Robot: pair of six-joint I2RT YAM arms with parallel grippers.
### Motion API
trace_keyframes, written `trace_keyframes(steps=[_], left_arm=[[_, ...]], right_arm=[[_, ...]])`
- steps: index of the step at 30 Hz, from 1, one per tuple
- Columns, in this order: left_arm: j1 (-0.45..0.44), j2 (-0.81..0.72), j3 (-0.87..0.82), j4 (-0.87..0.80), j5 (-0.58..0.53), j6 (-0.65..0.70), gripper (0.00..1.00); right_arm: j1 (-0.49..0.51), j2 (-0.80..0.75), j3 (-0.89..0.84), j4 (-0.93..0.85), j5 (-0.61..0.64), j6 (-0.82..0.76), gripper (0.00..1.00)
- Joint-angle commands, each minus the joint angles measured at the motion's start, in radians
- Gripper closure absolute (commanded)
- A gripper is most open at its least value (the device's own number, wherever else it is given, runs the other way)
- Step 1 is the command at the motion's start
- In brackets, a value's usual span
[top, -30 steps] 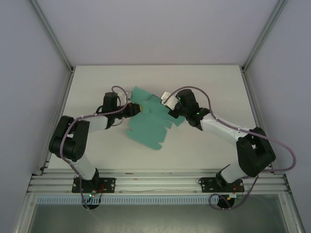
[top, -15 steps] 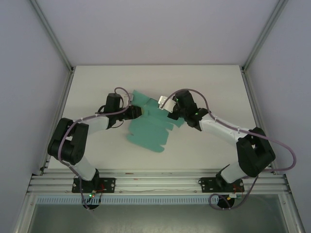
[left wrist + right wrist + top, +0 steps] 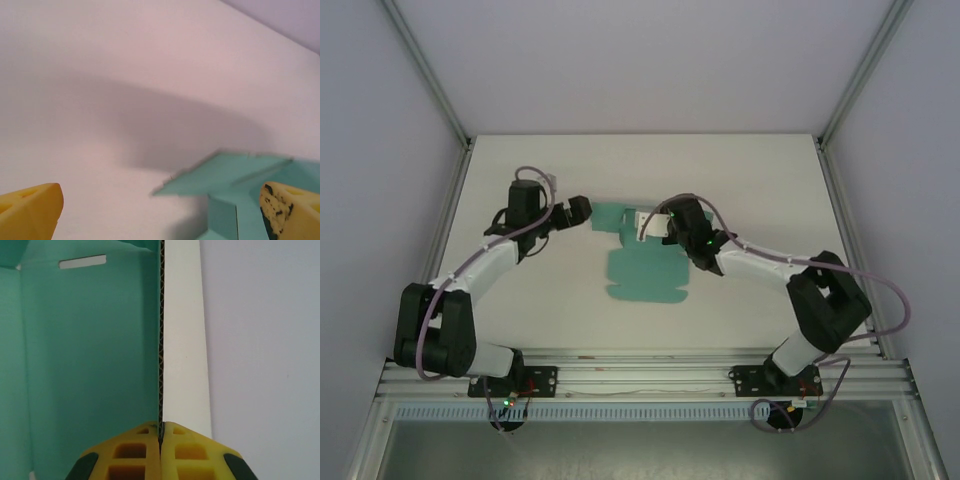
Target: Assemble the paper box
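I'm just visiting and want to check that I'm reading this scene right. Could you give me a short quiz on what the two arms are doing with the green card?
1. True or false: the left gripper is clamped on the paper box.
2. What is the right gripper pinching? A) a raised flap of the paper box; B) a cable; C) nothing, it is wide open.
3. Fill in: the flap seen in the right wrist view is ___ in colour.

Key: 1 false, its fingers stand wide apart, off the card; 2 A; 3 teal-green.
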Motion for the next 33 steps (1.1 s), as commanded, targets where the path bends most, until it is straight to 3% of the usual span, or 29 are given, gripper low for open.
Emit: trace_keyframes(steps=[1, 7, 13, 18, 22, 28, 33], left_arm=[[0.012, 0.028, 0.074, -0.085, -0.171, 0.014, 0.00], [0.047, 0.229, 0.243, -0.103, -0.130, 0.012, 0.00], [0.041, 0.384, 0.348, -0.104, 0.078, 0.041, 0.00], [0.000, 0.381, 0.292, -0.073, 0.160, 0.090, 0.01], [-0.035, 0.336, 0.207, -0.018, 0.194, 0.087, 0.09], [-0.106, 0.258, 0.076, 0.106, 0.167, 0.089, 0.18], [-0.163, 0.221, 0.004, 0.193, -0.040, 0.095, 0.20]], right_arm=[[0.011, 0.028, -0.035, 0.227, 0.068, -0.128, 1.00], [0.028, 0.045, -0.071, 0.323, 0.048, -0.167, 1.00], [0.035, 0.058, -0.102, 0.402, 0.056, -0.165, 1.00], [0.034, 0.070, -0.080, 0.376, 0.092, -0.134, 1.00], [0.031, 0.065, -0.074, 0.371, 0.081, -0.112, 1.00], [0.035, 0.109, -0.079, 0.434, 0.122, -0.160, 1.00], [0.035, 0.134, -0.072, 0.465, 0.139, -0.162, 1.00]])
